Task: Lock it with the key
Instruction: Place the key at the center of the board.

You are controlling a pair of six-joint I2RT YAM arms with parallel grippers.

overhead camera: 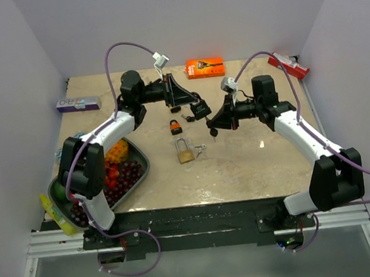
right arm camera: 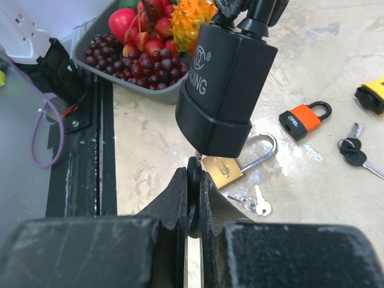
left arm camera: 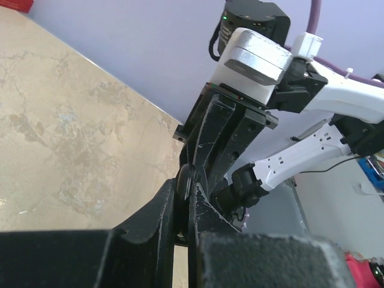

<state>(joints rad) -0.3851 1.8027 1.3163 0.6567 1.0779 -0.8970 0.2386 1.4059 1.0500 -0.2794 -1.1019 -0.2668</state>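
Two arms meet over the table (overhead camera: 254, 164), a little toward 12 o'clock from its centre. The fruit tray (overhead camera: 145, 162) sits at 8 o'clock, by the left arm's base. The left gripper (overhead camera: 195, 104) is clamped on the shackle end of the black padlock (right arm camera: 225, 90), holding it clear of the surface with the body hanging down. The right gripper (right arm camera: 193, 180), at the lock's 5 o'clock in the overhead view, has its jaws pressed together on the black-headed key (right arm camera: 194, 171). The key's tip meets the underside of the lock; depth of entry cannot be told. The brass padlock (overhead camera: 186, 153) lies near centre, with the orange padlock (overhead camera: 175, 127) at its 12 o'clock and small keys (overhead camera: 201, 150) at its 3 o'clock.
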